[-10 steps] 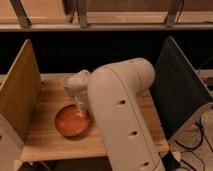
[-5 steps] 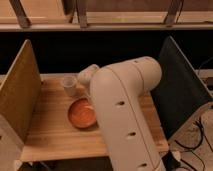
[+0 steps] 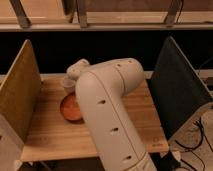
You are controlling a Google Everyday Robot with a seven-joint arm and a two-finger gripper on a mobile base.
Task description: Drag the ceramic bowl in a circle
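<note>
Far L: tan board panel (image 3: 20,95) stands upright along the table's left edge, w/ a grey bit at its near bottom corner. Wooden table (image 3: 47,137) runs left to right btwn the two side panels; the near-left part shows bare wood. Small translucent white cup (image 3: 67,83) sits on the left half twd the far edge. Ceramic bowl (image 3: 70,107), orange-red w/ darker rim, lies flat on the table just nearer than the cup, left of centre, about mid-depth. Can't tell if cup and bowl touch. The bowl's right side is covered by the arm (image 3: 107,112), so only the left and middle of it show. The arm is a fat white link w/ dark slots, coming up from the near edge at bottom centre-right, leaning up and away to a rounded elbow over the table's middle. From there it bends left to a smaller rounded wrist end just right of the cup, above the bowl's far-right rim. Gripper is hidden behind/below that wrist end, somewhere at the bowl's covered right side. It's shut, but can't tell whether it touches the bowl. Right of the arm: more bare table, then a dark grey panel (image 3: 177,90) upright on the right edge. Past it, near right, black cables (image 3: 202,132) on a speckled floor. Across the far top, a pale rail w/ metal struts (image 3: 125,25) above a dark gap.
</note>
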